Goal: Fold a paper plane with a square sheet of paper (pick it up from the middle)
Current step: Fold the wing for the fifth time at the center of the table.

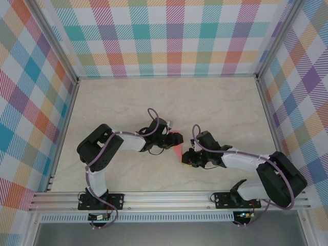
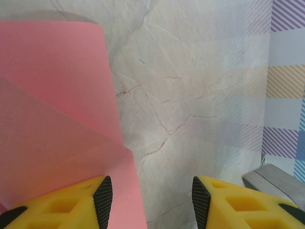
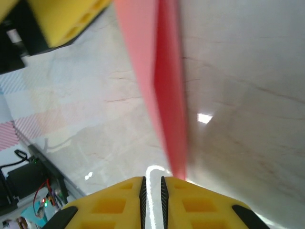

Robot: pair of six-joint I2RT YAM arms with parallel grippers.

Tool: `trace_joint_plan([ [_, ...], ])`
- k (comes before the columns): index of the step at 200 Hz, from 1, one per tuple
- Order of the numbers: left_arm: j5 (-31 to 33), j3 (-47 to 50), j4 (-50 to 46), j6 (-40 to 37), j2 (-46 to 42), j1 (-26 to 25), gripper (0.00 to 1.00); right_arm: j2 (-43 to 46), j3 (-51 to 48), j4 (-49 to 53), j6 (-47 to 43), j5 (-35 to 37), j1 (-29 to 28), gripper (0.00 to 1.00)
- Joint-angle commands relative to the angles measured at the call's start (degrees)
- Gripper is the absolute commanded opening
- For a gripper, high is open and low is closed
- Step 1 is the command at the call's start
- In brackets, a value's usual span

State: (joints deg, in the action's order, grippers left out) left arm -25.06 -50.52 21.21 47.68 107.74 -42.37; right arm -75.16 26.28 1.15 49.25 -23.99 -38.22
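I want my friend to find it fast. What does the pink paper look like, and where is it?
Find the pale marble-look table inside the checked walls, then look at its middle. Between the left end effector and the right end effector is the square sheet of paper, folded over. It is the only salmon-pink thing there, thin and plain.

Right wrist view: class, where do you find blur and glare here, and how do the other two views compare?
Right wrist: the sheet of paper is smeared out of focus, with white glare spots on the table. Left wrist: paper crisp, soft shadow along its edge. Top external: even light, sharp.
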Motion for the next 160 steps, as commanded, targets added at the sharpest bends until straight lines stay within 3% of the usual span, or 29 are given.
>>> trace_joint_plan([
  [1,1.72,0.43,-5.0,-1.63,2.72,-0.59,0.5,-0.32,4.38,1.17,-3.37,-2.15,-1.19,0.19],
  [56,1.66,0.39,-5.12,-1.62,2.57,-0.53,0.5,-10.99,6.64,-2.49,-1.4,0.48,-2.2,0.14],
  [160,1.72,0.72,-5.04,-1.92,3.26,-0.5,0.5,-9.76,-2.7,-2.39,0.31,3.49,-1.76,0.14],
])
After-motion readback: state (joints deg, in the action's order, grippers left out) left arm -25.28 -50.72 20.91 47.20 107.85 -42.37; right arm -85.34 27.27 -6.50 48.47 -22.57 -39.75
